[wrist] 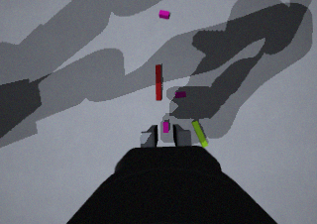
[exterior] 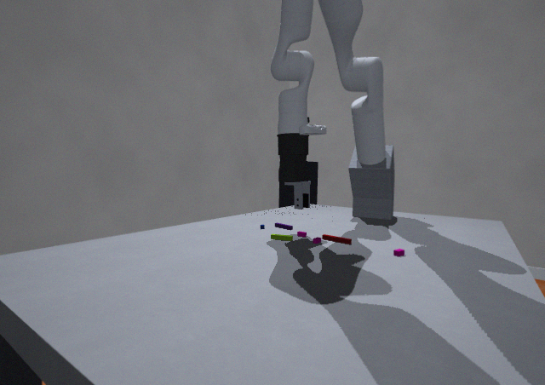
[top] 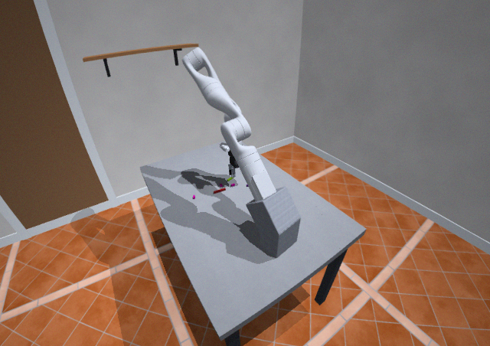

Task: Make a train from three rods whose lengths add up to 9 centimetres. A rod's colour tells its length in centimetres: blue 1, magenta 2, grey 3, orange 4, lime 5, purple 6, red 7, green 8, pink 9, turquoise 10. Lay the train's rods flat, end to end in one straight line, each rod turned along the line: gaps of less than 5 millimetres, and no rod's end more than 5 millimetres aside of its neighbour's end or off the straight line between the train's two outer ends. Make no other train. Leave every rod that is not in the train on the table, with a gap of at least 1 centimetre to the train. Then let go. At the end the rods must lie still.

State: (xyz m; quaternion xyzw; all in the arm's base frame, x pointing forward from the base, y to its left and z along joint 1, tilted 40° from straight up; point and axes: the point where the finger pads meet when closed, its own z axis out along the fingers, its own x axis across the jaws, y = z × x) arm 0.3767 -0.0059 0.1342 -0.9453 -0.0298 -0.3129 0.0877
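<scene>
The white arm rises from its grey pedestal (exterior: 371, 192), folds over high above the table (exterior: 132, 293) and drops its last links straight down, so the black gripper (exterior: 301, 203) points vertically at the table top. It hangs above the rods, clear of the surface, touching none of them. Its two fingers stand about half apart, neither wide nor closed, and nothing is gripped between them.

In the wrist view, a short magenta rod (wrist: 165, 127) shows in the gap between the fingertips, lying flat on the table below them. This rod lies just off one end of the red rod (wrist: 158, 81), on the arm's side of it, and is not touching it.

A second magenta rod (wrist: 180, 94) lies in shadow just beside the red rod, near its gripper end. The lime rod (wrist: 200, 133) lies a little beyond that, slanted relative to the red rod and apart from it. A third magenta rod (wrist: 163, 14) sits alone, well past the red rod's far end.

In the exterior view, a purple rod (exterior: 283, 226) and a tiny blue rod (exterior: 262, 226) lie beyond the lime rod, the blue one farthest from the red rod (exterior: 336, 238). No two rods touch.
</scene>
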